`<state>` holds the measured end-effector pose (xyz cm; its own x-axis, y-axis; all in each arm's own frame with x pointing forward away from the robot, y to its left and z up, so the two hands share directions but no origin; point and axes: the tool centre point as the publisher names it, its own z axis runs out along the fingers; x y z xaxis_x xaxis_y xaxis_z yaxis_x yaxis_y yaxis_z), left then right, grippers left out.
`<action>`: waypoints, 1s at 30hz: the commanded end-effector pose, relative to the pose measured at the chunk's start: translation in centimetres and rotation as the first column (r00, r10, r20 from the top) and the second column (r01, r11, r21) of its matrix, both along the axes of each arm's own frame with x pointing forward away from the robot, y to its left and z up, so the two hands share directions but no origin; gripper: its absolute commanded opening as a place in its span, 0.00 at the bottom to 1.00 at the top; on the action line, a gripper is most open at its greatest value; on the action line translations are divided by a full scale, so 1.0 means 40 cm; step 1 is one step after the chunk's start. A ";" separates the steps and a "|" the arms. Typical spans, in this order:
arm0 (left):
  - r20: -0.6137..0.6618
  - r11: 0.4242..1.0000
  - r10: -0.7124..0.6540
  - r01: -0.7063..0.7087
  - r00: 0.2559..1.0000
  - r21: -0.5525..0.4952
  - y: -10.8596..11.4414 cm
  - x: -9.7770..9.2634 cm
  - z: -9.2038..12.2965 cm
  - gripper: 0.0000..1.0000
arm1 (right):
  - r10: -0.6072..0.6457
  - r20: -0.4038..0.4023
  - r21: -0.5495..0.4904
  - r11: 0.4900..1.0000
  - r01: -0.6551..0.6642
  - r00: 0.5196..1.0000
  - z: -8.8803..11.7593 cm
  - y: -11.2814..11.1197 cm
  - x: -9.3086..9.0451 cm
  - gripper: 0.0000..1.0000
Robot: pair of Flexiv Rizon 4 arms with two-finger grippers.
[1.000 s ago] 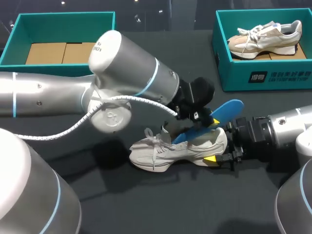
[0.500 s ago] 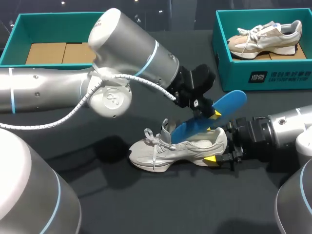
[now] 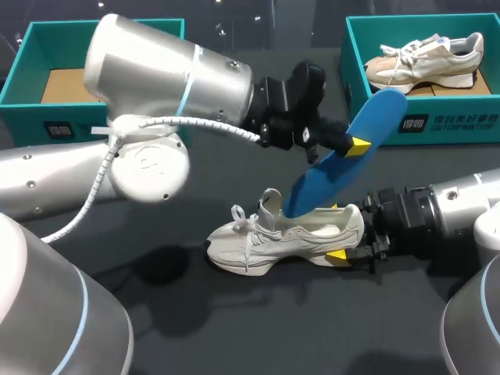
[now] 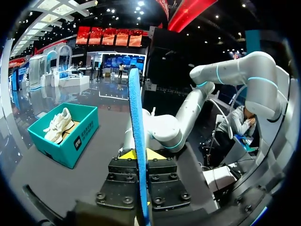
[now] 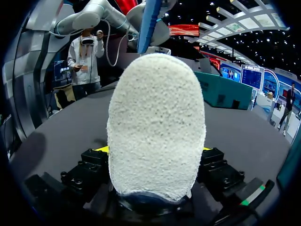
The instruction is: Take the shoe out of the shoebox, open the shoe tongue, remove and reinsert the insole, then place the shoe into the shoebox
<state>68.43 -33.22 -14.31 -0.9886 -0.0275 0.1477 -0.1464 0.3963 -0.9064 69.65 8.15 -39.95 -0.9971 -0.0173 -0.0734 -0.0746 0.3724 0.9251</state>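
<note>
Two pincers engaged: the left pincer (image 3: 353,145) clamps a thin, smooth blue insole (image 3: 332,168), tilted over the shoe (image 3: 281,238). The right pincer (image 3: 349,242) grips the pale shoe's fuzzy, rounded heel on the dark counter (image 3: 234,312).

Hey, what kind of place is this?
Likely a robot shoe-handling workstation: a dark table, two teal shoeboxes, the right gripper clamping a sneaker, the left gripper holding its blue insole.
</note>
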 end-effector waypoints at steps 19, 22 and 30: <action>-0.121 0.958 0.038 -0.070 0.992 -0.277 0.241 -0.094 0.191 0.00 | -0.002 0.000 -0.004 1.000 0.002 1.000 0.003 0.003 -0.003 0.00; -0.121 0.958 0.038 -0.070 0.992 -0.277 0.241 -0.094 0.191 0.00 | -0.002 0.000 -0.004 1.000 0.002 1.000 0.003 0.003 -0.003 0.00; -0.174 0.931 0.028 -0.089 0.984 -0.353 0.264 -0.126 0.215 0.00 | -0.002 0.000 -0.004 1.000 0.002 1.000 0.003 0.003 -0.003 0.00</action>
<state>64.26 -24.75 -5.61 -0.9499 0.0130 0.3123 -0.3104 0.0791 -0.9473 69.64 8.15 -39.95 -0.9972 -0.0174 -0.0734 -0.0746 0.3724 0.9251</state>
